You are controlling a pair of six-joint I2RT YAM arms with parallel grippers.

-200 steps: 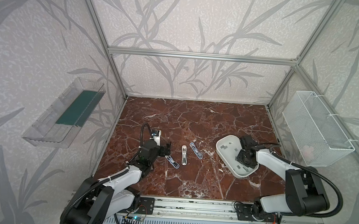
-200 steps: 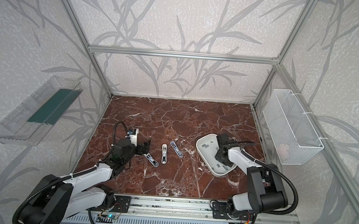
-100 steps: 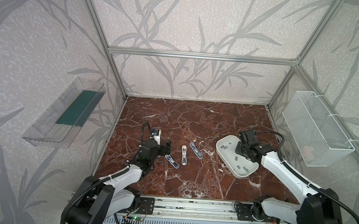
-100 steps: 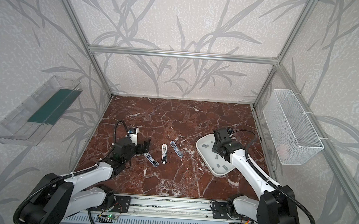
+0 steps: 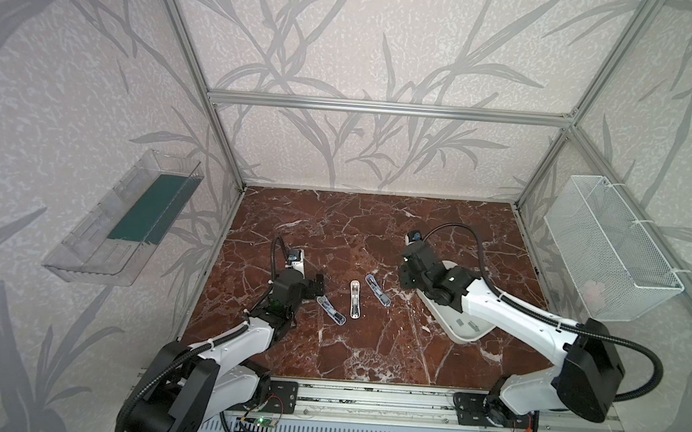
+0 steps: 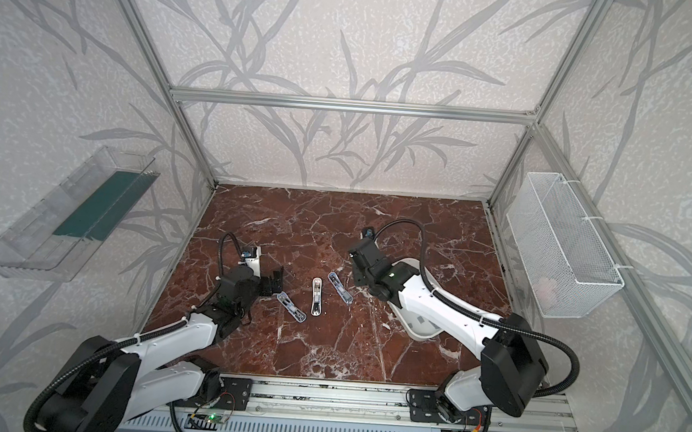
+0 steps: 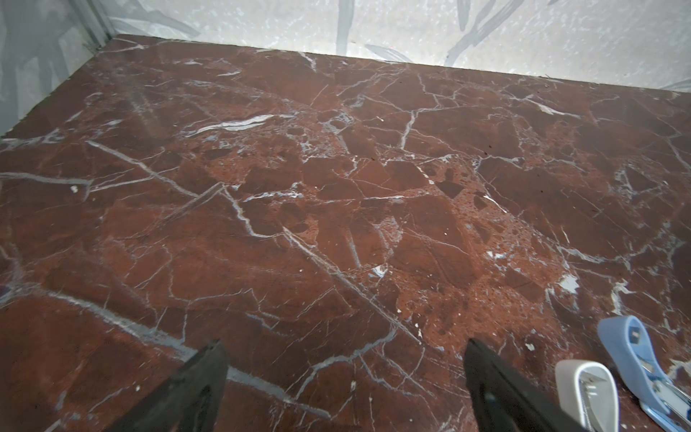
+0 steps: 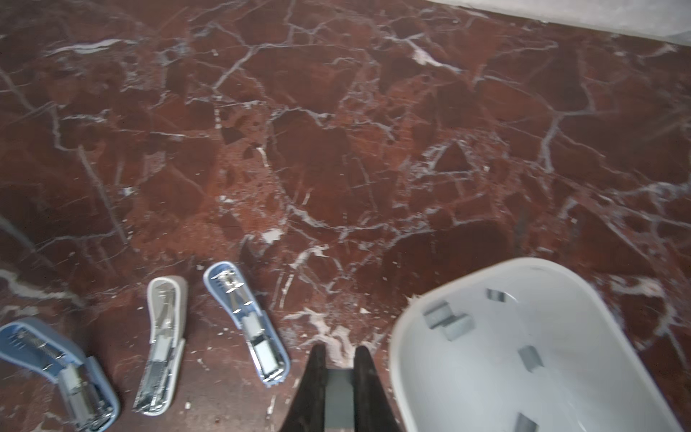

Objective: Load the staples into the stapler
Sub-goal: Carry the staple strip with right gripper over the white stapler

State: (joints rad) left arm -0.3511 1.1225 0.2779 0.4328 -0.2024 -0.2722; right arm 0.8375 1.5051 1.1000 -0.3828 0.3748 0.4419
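Three staplers lie opened flat on the marble: a blue one [image 5: 330, 310], a white one [image 5: 354, 299] and another blue one [image 5: 378, 290]. In the right wrist view they show as blue [image 8: 63, 370], white [image 8: 162, 344] and blue [image 8: 246, 321]. My right gripper [image 8: 339, 353] is shut on a grey staple strip [image 8: 338, 389]; it hovers between the right blue stapler and the white tray [image 8: 411, 374]. More staples [image 8: 447, 321] lie loose in that tray. My left gripper [image 7: 344, 359] stands open over bare marble beside the left blue stapler, seen in a top view [image 5: 317, 286].
The white tray [image 5: 469, 332] sits partly under my right arm. A wire basket [image 5: 608, 252] hangs on the right wall and a clear bin [image 5: 127, 226] on the left wall. Aluminium posts frame the table; a rail [image 5: 364, 402] runs along the front.
My right gripper has risen out of the tray with a staple strip and swung left toward the staplers. The left arm has stayed still.
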